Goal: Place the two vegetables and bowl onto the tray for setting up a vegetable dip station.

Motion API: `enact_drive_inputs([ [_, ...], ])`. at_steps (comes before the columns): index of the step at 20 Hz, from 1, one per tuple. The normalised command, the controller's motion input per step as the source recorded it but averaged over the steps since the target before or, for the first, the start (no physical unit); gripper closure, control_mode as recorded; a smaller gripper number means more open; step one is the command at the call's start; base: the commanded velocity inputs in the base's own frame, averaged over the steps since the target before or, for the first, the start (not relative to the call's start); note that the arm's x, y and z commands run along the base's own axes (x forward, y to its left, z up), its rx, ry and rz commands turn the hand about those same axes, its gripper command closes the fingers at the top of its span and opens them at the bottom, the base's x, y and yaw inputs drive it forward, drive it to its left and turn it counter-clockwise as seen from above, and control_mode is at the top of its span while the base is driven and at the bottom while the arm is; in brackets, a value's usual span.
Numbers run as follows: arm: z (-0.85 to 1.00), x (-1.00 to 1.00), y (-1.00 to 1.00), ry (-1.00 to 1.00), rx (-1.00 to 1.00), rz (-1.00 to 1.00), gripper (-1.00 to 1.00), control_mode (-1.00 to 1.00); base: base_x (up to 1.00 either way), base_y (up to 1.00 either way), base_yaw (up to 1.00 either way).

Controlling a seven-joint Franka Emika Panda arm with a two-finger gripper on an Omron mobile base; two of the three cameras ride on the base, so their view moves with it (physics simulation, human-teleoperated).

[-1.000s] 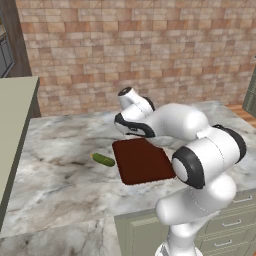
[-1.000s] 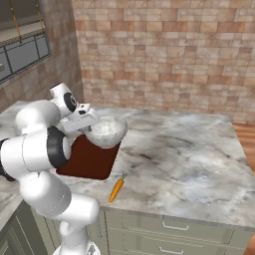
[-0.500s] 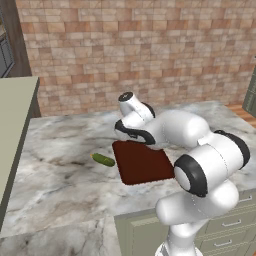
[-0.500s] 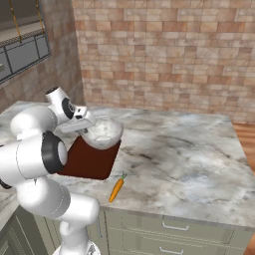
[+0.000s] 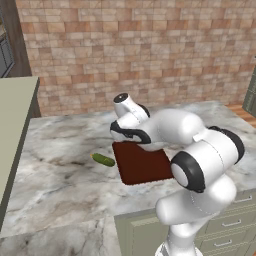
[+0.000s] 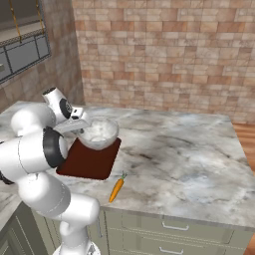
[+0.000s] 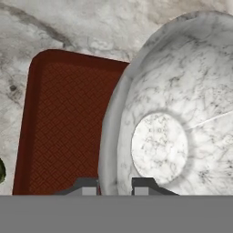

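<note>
On the marble counter [image 6: 189,149], a cucumber [image 5: 103,159] is lying left of the tray [image 5: 142,164]. The bowl [image 6: 99,132] is being gripped at its rim by the gripper [image 7: 115,184], above the tray. A carrot [image 6: 116,189] is lying right of the tray.

1. The bowl [image 6: 99,132], pinched at its rim by the end effector [image 7: 115,184], hangs over the tray's [image 6: 84,162] far end and blocks it.
2. The tray's near part lies bare.
3. The cucumber [image 5: 103,159] sits just left of the tray.
4. The carrot [image 6: 116,189] lies near the desk's [image 6: 184,154] front edge.
5. The desk's right side is open.
</note>
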Motion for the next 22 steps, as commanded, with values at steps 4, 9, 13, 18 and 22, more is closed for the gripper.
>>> enact_drive_inputs([
  [4, -0.1, 0.11, 0.19, 0.03, 0.04, 0.0, 1.0, -1.0, 0.0, 0.0, 0.0],
  [9, -0.13, 0.09, 0.2, 0.02, 0.04, 0.0, 1.0, -1.0, 0.0, 0.0, 0.0],
  [13, -0.11, 0.12, 0.14, 0.0, 0.0, 0.0, 1.0, -1.0, 0.0, 0.0, 0.0],
  [18, -0.09, 0.11, 0.08, 0.0, 0.0, 0.0, 1.0, -1.0, 0.0, 0.0, 0.0],
  [22, -0.06, 0.13, 0.05, 0.0, 0.0, 0.0, 1.0, -1.0, 0.0, 0.0, 0.0],
])
